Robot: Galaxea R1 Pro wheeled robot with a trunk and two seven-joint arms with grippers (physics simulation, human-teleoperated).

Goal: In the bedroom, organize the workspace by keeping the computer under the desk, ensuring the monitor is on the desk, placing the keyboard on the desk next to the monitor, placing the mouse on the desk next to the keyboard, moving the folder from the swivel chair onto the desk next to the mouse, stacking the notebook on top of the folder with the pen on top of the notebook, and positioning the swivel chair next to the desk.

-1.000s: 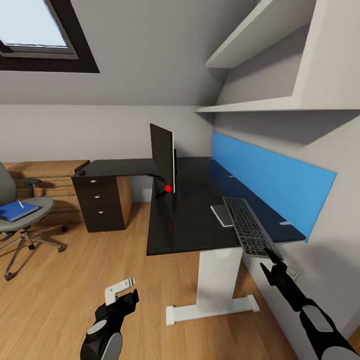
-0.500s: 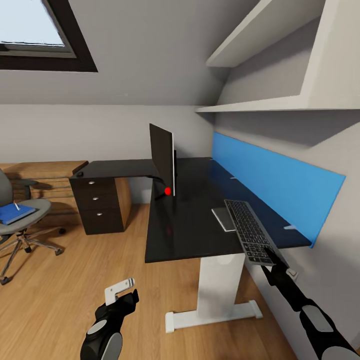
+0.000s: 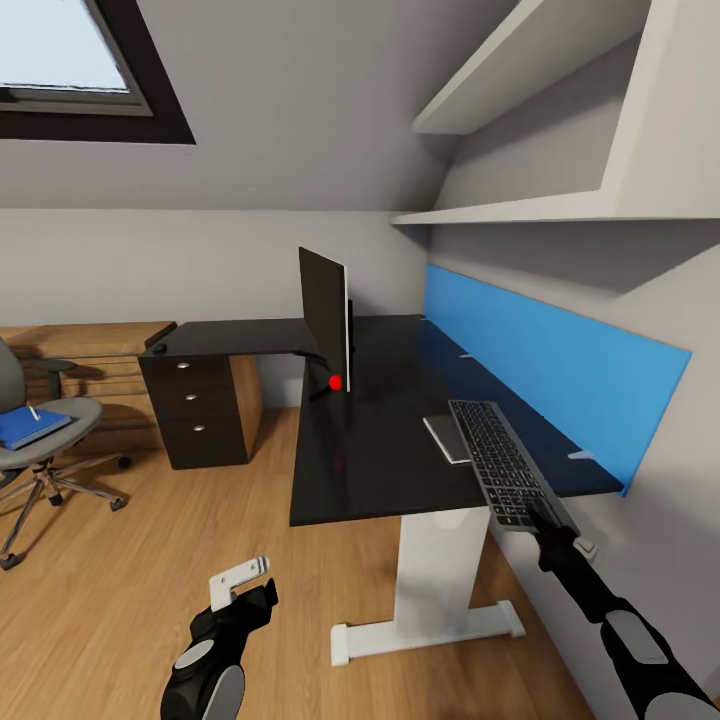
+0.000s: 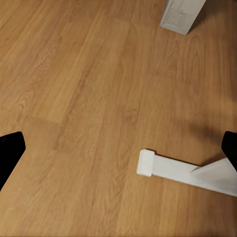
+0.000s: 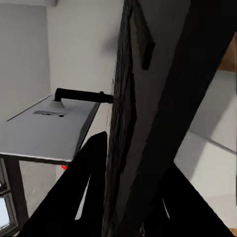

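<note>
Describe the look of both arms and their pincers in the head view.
Both arms are glossy black with light grey oval panels on the forearms. The left pincer has black fingers and a pale, whitish angular bracket on a black wrist block. The right pincer is slim, tapering and black throughout. No cables or markings are visible.

Both arms were glossy black with rounded light-grey shells over the forearm segments. The left end effector (image 3: 243,588) carried a white angular bracket-like piece at its tip above a black wrist block. The right end effector (image 3: 548,520) was slim and all black, tapering from a ribbed black wrist.
</note>
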